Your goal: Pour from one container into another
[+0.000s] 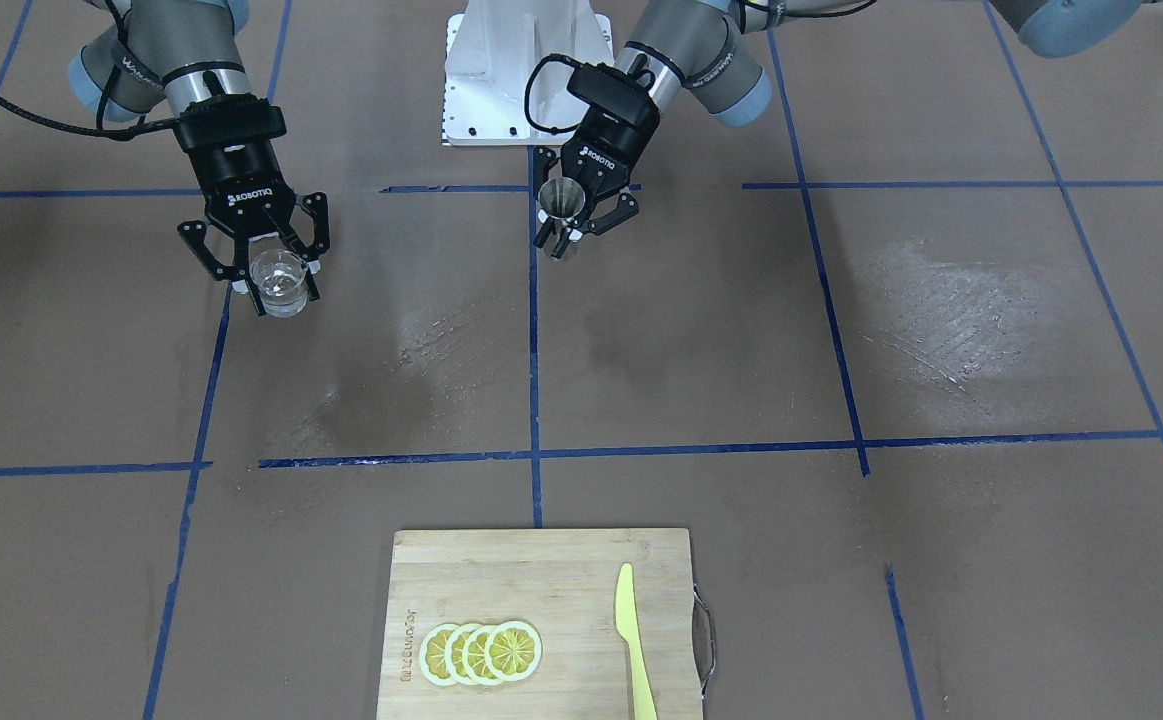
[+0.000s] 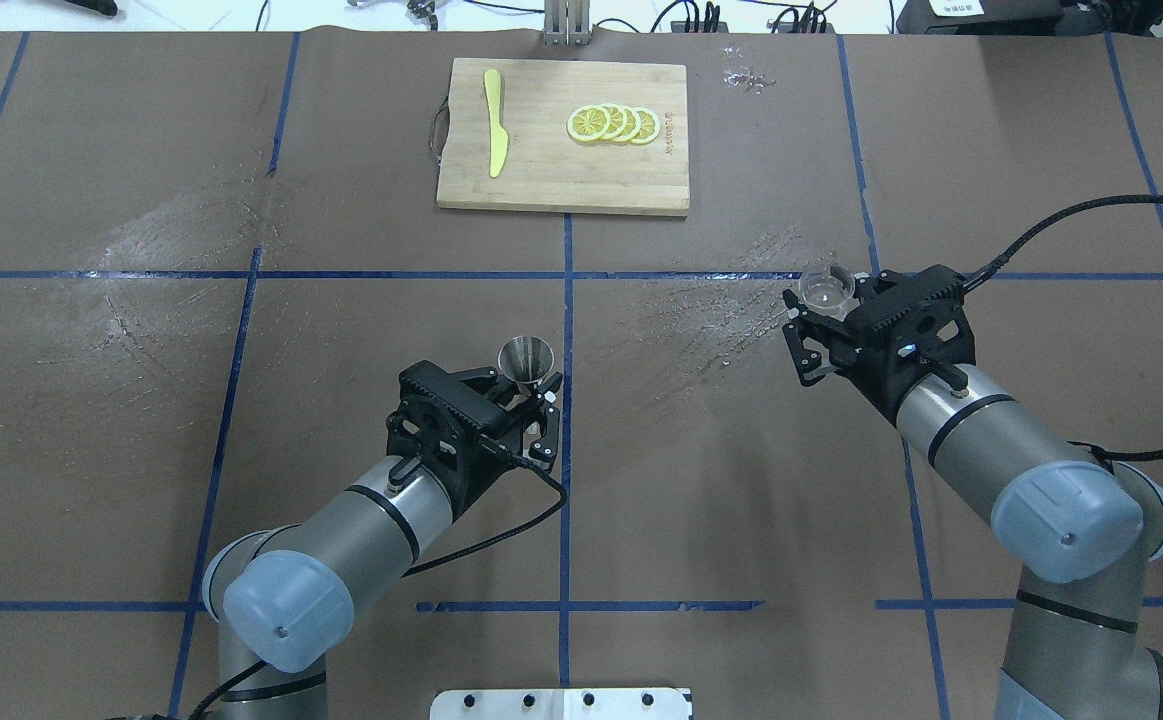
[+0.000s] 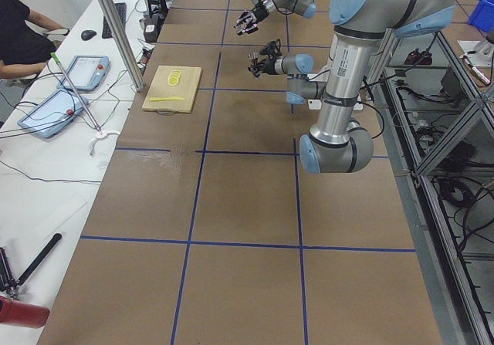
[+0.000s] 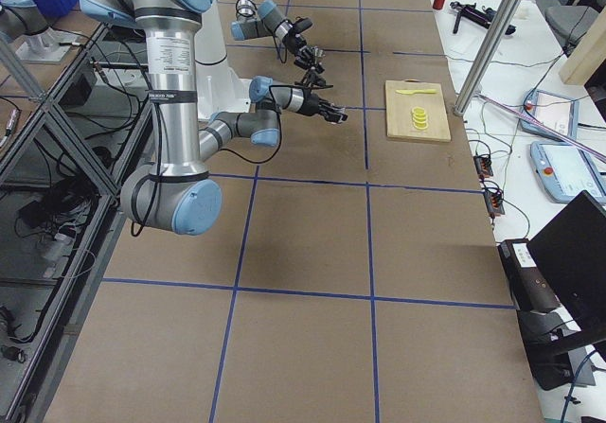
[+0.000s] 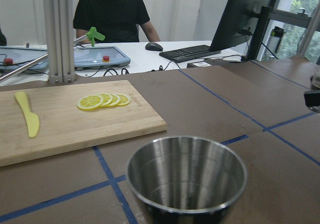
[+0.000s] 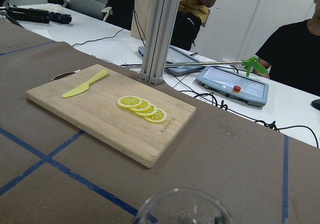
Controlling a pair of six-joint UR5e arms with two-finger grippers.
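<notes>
glass cup [image 6: 183,208] cropped at bottom edge, jigger [image 5: 186,176] lower cone cut off

You're in a robotics lab: your surface [image 2: 341,400] is brown paper gridded with blue tape [image 2: 568,300], an aluminium post [image 6: 155,33] stands at its edge, and teach pendants [image 6: 232,86], keyboard [image 5: 190,52], monitor [image 5: 245,13] and cables [image 6: 210,96] crowd the white desk [image 5: 142,59] where a person [image 5: 112,13] sits.

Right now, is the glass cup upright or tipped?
Upright. The glass cup sits mouth-up in the right hand, rim level in the front and overhead views, apart from the jigger in the left hand.
</notes>
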